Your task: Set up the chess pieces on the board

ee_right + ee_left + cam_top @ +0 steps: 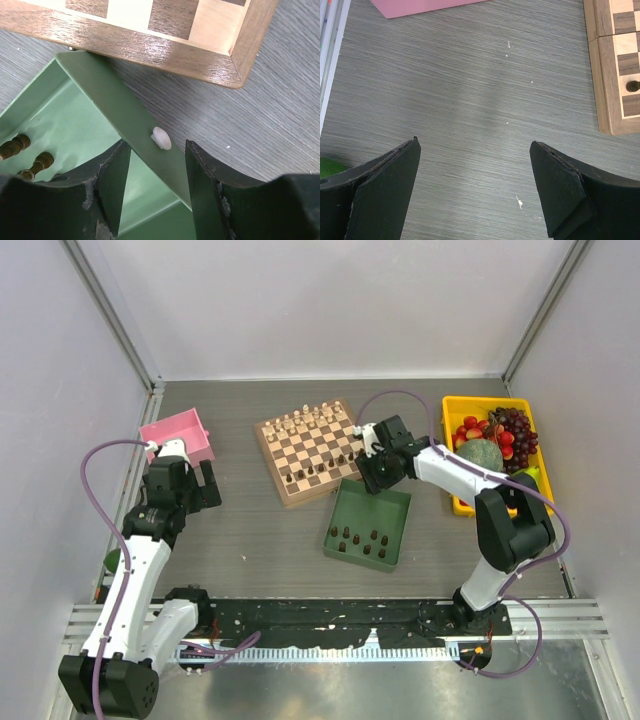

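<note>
The board [318, 448] is seen lying askew on the grey surface [250, 540]. A row of pale chessmen [310, 420] is lined up on its far edge, and a few of the chess pieces [310, 476] are stood along its near edge. Their exact number and squares cannot be made out from above. More dark pieces [360, 539] are left in the green tray [388, 508], which is set just beside the board's near right corner.

In the right wrist view only three of these are at least partly visible, at the lower left. The right end effector [156, 145] is held astride the tray's far wall, one finger inside and one outside, beside a small white nub [161, 138]. Its fingers are partly apart. The wall is not yet pinched.

The left end effector [475, 145] is held wide apart over bare surface, with nothing between its fingers. The board's edge is cropped at the right of its view, and a green object [329, 167] at the left is too cut off to identify.
</note>
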Robot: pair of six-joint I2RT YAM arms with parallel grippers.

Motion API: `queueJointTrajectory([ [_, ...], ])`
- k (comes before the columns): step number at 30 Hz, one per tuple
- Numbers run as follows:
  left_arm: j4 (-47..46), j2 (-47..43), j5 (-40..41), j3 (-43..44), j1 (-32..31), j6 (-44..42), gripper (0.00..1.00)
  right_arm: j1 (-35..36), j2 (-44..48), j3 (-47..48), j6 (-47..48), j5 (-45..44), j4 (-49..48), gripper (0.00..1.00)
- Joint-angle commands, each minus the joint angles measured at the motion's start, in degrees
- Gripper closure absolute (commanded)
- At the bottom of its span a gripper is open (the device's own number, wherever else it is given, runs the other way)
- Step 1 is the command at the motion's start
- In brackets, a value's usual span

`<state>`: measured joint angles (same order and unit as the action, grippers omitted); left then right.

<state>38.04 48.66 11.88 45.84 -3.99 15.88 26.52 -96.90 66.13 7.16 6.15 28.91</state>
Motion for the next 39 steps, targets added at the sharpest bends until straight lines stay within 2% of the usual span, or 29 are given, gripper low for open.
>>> queueJointTrajectory([
  [1,-0.78,0.20,-0.72,2.14,0.30,-0.67,0.01,0.20,1.01,-0.03,-0.30,-1.14,-0.26,0.49],
  [11,-0.78,0.82,-2.39,2.32,0.39,-0.32,0.01,0.11,4.53,-5.65,-2.67,-5.98,-0.17,0.55],
  [20,-0.78,0.73,-2.91,2.41,0.39,-0.15,0.01,-1.38,7.96,-8.29,-6.54,-14.67,-0.43,0.62],
  [39,-0.78,0.73,-3.00,2.32,0.39,-0.24,0.01,-5.87,11.91,-13.04,-14.89,-21.97,0.98,0.62],
])
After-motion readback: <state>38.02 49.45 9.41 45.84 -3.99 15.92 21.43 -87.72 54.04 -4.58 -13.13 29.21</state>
